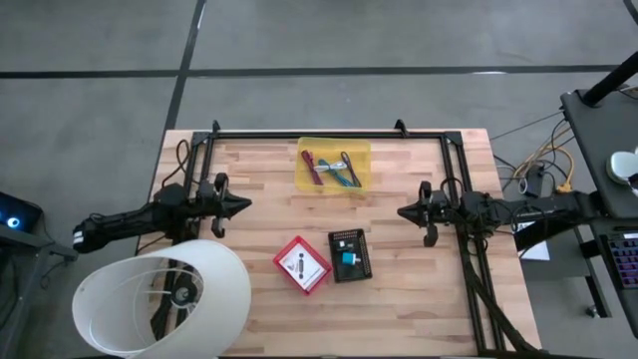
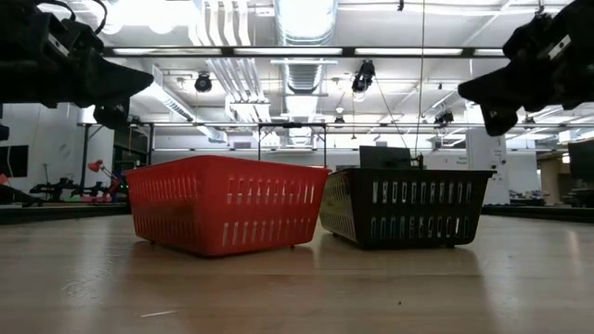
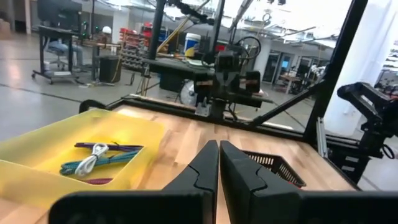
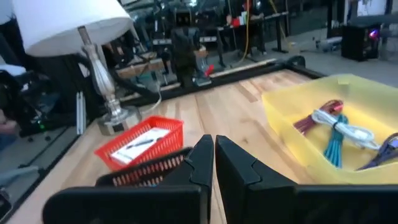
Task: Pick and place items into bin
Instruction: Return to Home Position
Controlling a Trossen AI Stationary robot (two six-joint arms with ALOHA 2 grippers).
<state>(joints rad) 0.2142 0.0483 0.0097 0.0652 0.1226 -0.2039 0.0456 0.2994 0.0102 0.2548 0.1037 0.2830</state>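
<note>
A yellow tray point(image 1: 334, 166) near the table's far edge holds thin items: purple and magenta bundled cables, a teal piece and a white cord point(image 3: 93, 158), also shown in the right wrist view point(image 4: 339, 134). A red basket point(image 1: 302, 264) holds a white printed card point(image 4: 140, 142). The black basket point(image 1: 350, 255) beside it holds a small blue cube and a white card. My left gripper point(image 1: 242, 205) hovers shut at the table's left, above the wood, pointing right. My right gripper point(image 1: 404, 211) hovers shut at the table's right, pointing left. Both hang high to either side of the baskets in the low view.
A white-shaded lamp point(image 1: 159, 299) stands at the table's near left corner, close under my left arm. A black frame point(image 1: 329, 133) runs along the far edge and down both sides. Bare wood lies between the two grippers and along the near edge.
</note>
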